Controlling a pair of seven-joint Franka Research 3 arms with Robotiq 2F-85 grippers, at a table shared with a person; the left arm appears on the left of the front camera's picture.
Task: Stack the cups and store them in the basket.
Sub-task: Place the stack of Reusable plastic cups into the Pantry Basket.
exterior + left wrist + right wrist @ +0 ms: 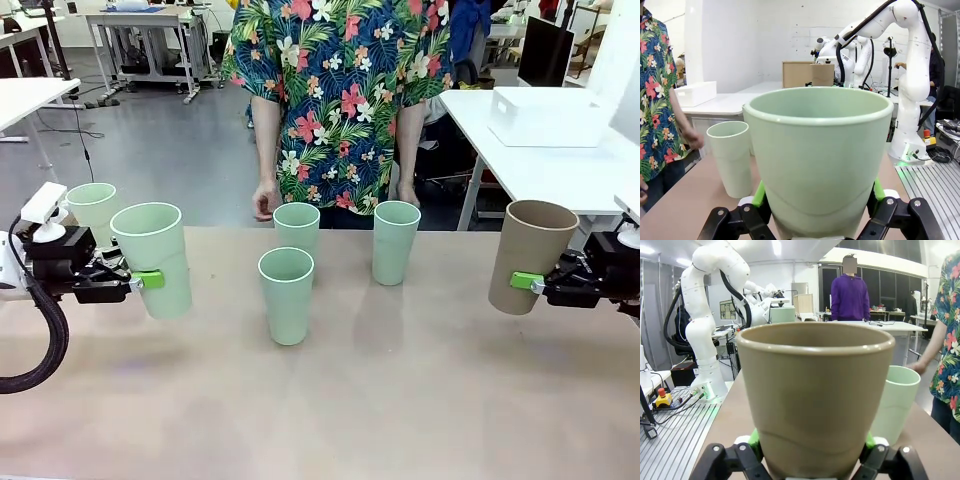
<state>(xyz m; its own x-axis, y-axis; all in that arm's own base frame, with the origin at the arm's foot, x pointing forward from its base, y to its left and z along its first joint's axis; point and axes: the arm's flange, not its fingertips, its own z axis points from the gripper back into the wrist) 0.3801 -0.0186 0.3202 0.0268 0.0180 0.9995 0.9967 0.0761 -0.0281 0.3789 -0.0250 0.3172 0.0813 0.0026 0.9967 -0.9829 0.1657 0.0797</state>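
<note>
Nearest the lens, the left gripper (158,281) is clamped on a mint cup (152,258), its green pads (758,194) pressed to either side of the cup's lower wall. The cup tilts, mouth leaning toward the robot's left. Across the brown table (330,410), the right gripper (522,282) is closed the same way around the tan cup (530,255), which tilts with its mouth toward the robot's right; the right wrist view shows it wedged between both pads near its base.

Three loose cups stand upright, mouths up, mid-table between the arms: a front cup (286,295), a rear cup (297,226) just behind it, and a third cup (396,241) to their right, apart from both. A sixth cup (93,210) stands at the far left, behind the left gripper and partly hidden by it.

The basket (545,116) sits on a separate white table (560,175) at the back right, well apart from every cup.

A person (340,90) in a floral shirt stands at the far edge, one hand (266,200) hanging near the rear cup.
</note>
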